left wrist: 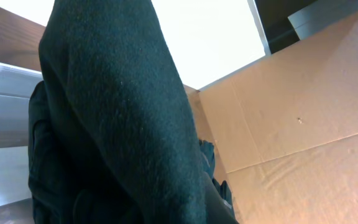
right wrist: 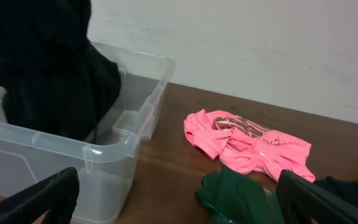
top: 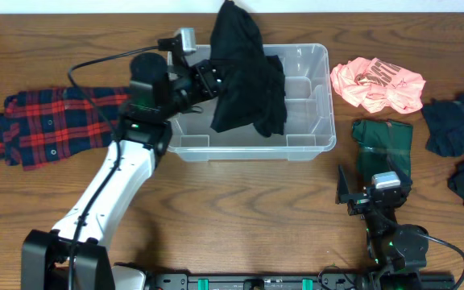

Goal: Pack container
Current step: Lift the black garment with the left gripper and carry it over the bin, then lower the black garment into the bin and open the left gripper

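The left pincer [top: 209, 80] grips a black garment [top: 248, 80], which hangs from it in a bunched fold. Its fingers are buried in the cloth, and its wrist view shows dark fabric [left wrist: 104, 112] beside cardboard and a white panel. The container [top: 322, 89] sits directly under and to the right of this pincer, on the table [top: 240, 209]. The garment's lower part drapes into the container's left half, while the right half shows bare plastic. Behind the left pincer, along its arm, a red plaid shirt [top: 55, 125] lies flat.

The right pincer [top: 350, 193] hovers low at the near edge, jaws spread wide and holding nothing (both dark fingers frame its wrist view [right wrist: 178, 180]). Just ahead of it lies a green garment [top: 385, 145], and farther ahead a crumpled pink shirt [top: 377, 84], just beside the container's right wall [right wrist: 148, 106]. To this pincer's right lie dark clothes [top: 457, 121].
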`<action>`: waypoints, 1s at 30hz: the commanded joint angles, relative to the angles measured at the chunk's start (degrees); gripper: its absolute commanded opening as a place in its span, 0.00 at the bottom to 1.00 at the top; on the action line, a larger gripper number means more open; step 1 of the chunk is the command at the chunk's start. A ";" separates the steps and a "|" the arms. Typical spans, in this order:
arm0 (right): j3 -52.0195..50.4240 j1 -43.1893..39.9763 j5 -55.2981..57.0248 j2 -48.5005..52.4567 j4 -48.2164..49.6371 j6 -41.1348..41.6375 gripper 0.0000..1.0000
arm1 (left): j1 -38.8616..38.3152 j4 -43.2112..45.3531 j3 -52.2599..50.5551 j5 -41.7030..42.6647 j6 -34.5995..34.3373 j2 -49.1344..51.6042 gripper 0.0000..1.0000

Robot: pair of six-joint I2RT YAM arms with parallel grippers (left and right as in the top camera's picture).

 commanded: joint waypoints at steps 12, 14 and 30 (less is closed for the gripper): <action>-0.11 -1.03 -0.07 -0.35 -0.24 0.81 0.99 | -10.91 -1.77 1.77 -17.44 -9.92 -1.29 0.06; -0.11 -1.03 -0.07 -0.35 -0.24 0.81 0.99 | -11.13 -5.57 1.77 -18.78 -9.92 -1.29 0.06; -0.11 -1.03 -0.07 -0.35 -0.24 0.81 0.99 | -10.25 -14.12 1.77 -20.00 4.35 -1.31 0.58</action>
